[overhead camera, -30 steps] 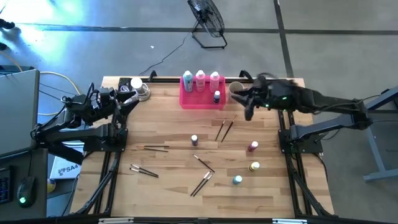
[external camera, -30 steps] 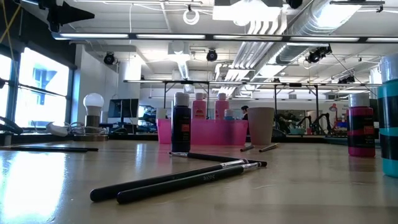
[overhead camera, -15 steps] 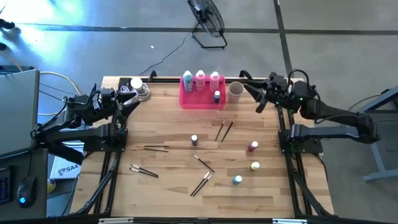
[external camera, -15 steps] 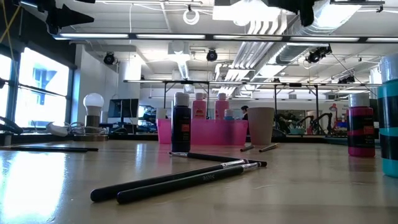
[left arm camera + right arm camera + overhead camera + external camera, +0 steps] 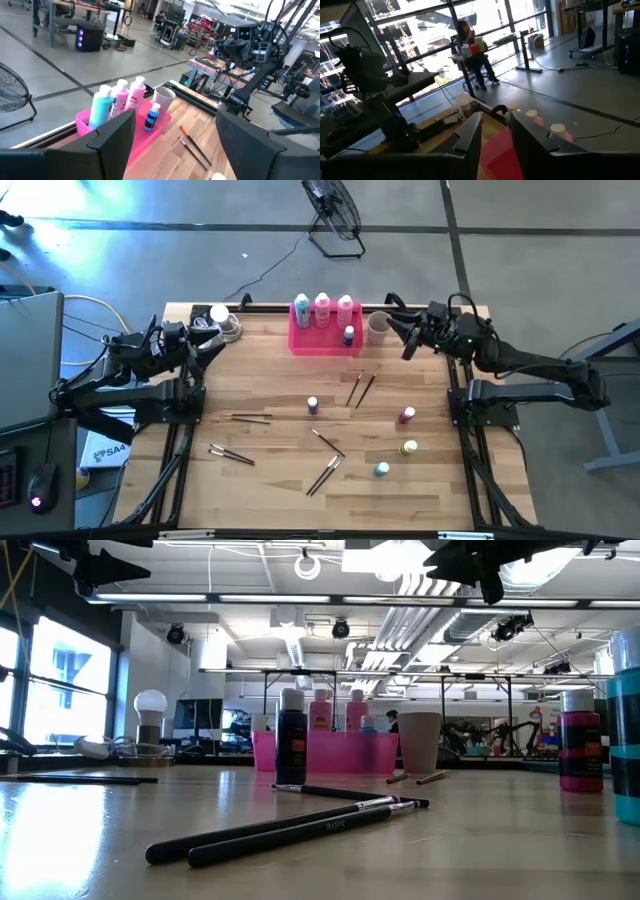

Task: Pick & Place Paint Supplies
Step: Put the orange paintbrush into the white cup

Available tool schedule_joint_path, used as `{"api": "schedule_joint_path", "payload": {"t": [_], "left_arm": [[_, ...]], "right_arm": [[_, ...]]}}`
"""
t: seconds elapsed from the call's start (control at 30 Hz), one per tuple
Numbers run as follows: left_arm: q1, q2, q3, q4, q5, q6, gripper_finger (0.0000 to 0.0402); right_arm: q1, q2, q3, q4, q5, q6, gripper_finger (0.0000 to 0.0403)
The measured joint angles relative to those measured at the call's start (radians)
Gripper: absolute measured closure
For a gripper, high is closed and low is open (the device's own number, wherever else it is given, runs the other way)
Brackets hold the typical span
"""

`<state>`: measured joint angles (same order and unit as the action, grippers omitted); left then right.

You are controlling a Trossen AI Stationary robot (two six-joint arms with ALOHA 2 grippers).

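High view gave me the count. I saw three tall white-capped bottles (image 5: 322, 308) standing in a row along the back of the pink tray (image 5: 325, 344) at the table's (image 5: 270, 490) far edge, with one small blue bottle (image 5: 348, 336) in the tray's right end. A beige cup (image 5: 378, 326) stood just right of the tray. Four more tiny bottles stood loose: a purple one (image 5: 313, 405) near the middle, then a dark red one (image 5: 406, 416), a yellow one (image 5: 409, 448) and a teal one (image 5: 382, 470) strung toward the right edge. I counted five clusters of paintbrushes (image 5: 361, 388): one pair below the tray, a brush or two on the left half, a pair nearer the left near corner, one mid-table, a pair toward the near edge.

My left gripper (image 5: 207, 340) sat at the far left corner beside a light bulb (image 5: 219, 313), fingers spread wide, holding nothing. My right gripper (image 5: 398, 332) hung above the far right corner, just right of the cup, fingers only narrowly apart and empty. The near edge and the left half stayed mostly open boards.
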<state>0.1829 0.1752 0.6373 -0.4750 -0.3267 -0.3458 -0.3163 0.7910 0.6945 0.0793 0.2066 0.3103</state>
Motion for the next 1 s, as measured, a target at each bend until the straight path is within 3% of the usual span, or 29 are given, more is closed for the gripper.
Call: {"api": "schedule_joint_path", "payload": {"t": [0.23,0.5,1.0], "left_arm": [[0.000,0.000,0.000,0.001,0.000,0.000,0.0130],[0.000,0.000,0.000,0.010,-0.014,0.000,0.0130],[0.000,0.000,0.000,0.005,-0.026,-0.029,0.0130]], "right_arm": [[0.000,0.000,0.000,0.000,-0.007,-0.006,0.0305],[0.000,0.000,0.000,0.000,-0.006,-0.157,0.0305],[-0.001,0.000,0.000,0.000,-0.002,-0.262,0.0305]]}}
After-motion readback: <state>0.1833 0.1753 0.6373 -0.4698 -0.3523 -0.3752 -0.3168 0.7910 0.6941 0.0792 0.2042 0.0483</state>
